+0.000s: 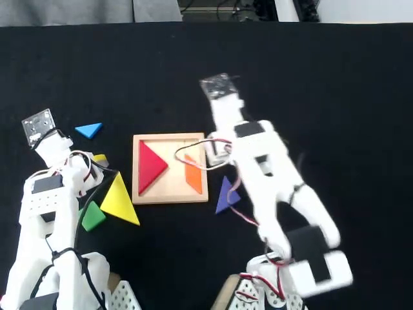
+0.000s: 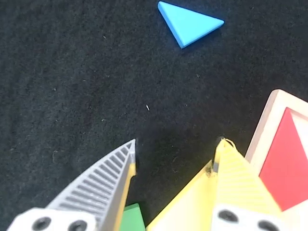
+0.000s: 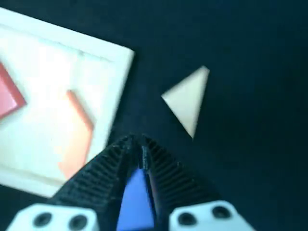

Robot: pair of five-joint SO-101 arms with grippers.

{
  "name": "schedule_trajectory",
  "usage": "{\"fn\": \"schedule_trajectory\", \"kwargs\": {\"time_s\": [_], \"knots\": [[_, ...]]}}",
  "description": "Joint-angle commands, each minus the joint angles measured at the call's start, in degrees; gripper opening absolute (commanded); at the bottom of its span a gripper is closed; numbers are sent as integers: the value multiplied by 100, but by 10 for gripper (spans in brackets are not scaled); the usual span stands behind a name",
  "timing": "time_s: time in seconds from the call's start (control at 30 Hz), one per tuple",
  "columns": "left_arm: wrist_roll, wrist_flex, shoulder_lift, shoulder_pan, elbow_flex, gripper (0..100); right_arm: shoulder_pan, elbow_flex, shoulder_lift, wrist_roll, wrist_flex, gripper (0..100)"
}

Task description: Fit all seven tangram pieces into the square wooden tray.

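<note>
The square wooden tray (image 1: 170, 194) lies mid-table and holds a red triangle (image 1: 151, 166) and an orange parallelogram (image 1: 192, 173). My left gripper (image 2: 177, 144) is open just left of the tray (image 2: 269, 120), above the large yellow triangle (image 1: 119, 199) and near the green square (image 1: 92, 216). A small blue triangle (image 2: 188, 23) lies beyond it. My right gripper (image 3: 140, 140) is shut, tips together, over the purple-blue triangle (image 1: 226, 194) right of the tray (image 3: 122, 77). A pale triangle (image 3: 187, 98) lies past its tips.
My left gripper's yellow finger (image 1: 100, 157) peeks out beside the left arm. Both arm bases stand at the table's near edge. The black cloth spreads bare to the far side and to the right.
</note>
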Motion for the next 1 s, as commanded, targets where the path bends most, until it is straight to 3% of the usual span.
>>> {"fn": "schedule_trajectory", "kwargs": {"time_s": [0.0, 0.17, 0.33, 0.47, 0.7, 0.97], "knots": [[-18, -255, -97, 66, 92, 263, 229, 251, -1130, 53, 949, 11], [-18, -404, -114, 40, 171, 263, -35, 980, -2009, 0, 1626, 18], [-18, -396, -114, 48, 171, 263, -360, 1059, -1921, -132, 2593, 109], [-18, -396, -114, 22, 180, 263, -334, 1068, -1684, 598, 2593, 8], [-18, -396, -123, 13, 180, 263, 202, 954, -699, 818, 2514, 21], [-18, -396, -123, 4, 171, 263, 255, 462, 391, 818, 2233, 21]]}}
